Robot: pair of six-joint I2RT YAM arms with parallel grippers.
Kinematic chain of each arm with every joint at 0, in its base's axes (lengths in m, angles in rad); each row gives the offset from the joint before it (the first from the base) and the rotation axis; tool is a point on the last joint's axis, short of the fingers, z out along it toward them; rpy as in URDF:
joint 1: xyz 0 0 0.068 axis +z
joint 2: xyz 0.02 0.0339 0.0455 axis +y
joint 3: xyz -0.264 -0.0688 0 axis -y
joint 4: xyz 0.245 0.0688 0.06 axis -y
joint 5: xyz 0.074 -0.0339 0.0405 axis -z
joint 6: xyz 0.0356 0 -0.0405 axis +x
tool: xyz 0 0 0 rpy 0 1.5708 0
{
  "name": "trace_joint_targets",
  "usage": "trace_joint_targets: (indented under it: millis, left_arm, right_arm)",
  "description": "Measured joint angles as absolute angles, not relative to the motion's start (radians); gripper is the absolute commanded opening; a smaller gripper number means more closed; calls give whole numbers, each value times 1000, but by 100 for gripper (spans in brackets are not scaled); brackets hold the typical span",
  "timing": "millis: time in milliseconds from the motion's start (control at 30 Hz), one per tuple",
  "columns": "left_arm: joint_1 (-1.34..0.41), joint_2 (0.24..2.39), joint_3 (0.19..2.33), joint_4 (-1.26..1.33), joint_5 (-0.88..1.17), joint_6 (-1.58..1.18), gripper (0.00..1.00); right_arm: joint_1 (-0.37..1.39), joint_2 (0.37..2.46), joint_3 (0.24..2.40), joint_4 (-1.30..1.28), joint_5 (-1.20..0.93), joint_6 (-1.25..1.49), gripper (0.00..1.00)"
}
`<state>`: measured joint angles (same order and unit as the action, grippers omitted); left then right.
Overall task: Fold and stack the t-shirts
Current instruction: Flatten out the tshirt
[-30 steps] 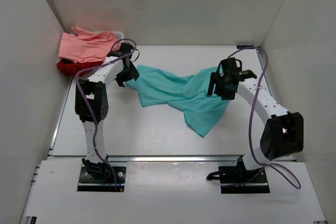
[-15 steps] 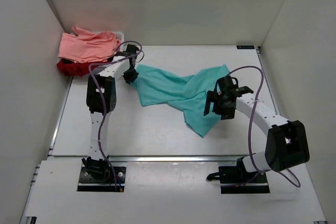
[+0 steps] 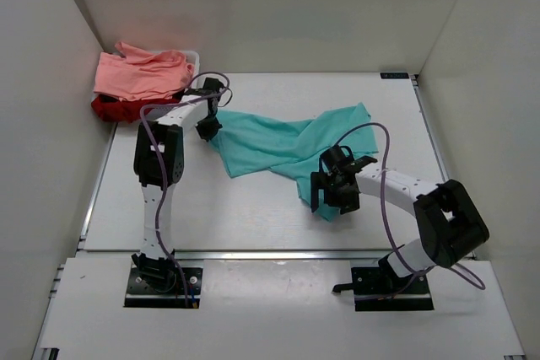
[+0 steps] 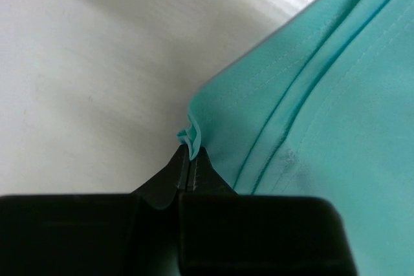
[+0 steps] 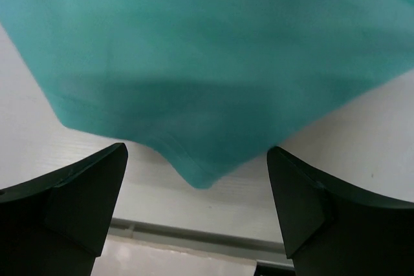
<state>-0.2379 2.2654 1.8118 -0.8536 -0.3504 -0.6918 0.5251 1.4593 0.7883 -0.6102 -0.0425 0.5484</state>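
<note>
A teal t-shirt (image 3: 287,145) lies crumpled and twisted across the middle of the table. My left gripper (image 3: 207,126) is shut on its left corner, and the left wrist view shows a small fold of teal cloth (image 4: 189,136) pinched between the closed tips (image 4: 190,159). My right gripper (image 3: 325,200) hovers open over the shirt's near corner (image 5: 204,176), which hangs between the two wide-apart fingers (image 5: 90,189) without touching them. At the back left, a salmon pink t-shirt (image 3: 139,73) lies piled on a dark red t-shirt (image 3: 111,110).
White walls close in the table on the left, back and right. A metal rail (image 3: 253,254) runs along the table's near edge, just in front of the right gripper. A white basket rim (image 3: 192,58) peeks out beside the pink shirt.
The left gripper has closed on the shirt's left corner. The right gripper has opened wider and swung down to the near corner.
</note>
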Motion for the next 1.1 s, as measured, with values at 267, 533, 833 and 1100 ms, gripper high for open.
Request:
trace_joint_targets:
  millis: [267, 533, 833, 1100]
  left_arm:
    - [-235, 2142, 1630, -847, -343, -689, 0]
    - [-234, 2170, 2152, -1025, -218, -713, 0]
    - [-113, 1813, 2053, -982, 15, -877, 0]
    - [-111, 1721, 1731, -1052, 74, -871, 0]
  right_arm:
    - [529, 1587, 892, -627, -6, 571, 0]
    - [307, 1522, 1441, -916, -124, 455, 0]
    - [31, 1485, 2194, -1009, -250, 355, 0]
    - [-3, 1357, 1951, -1148, -281, 363, 0]
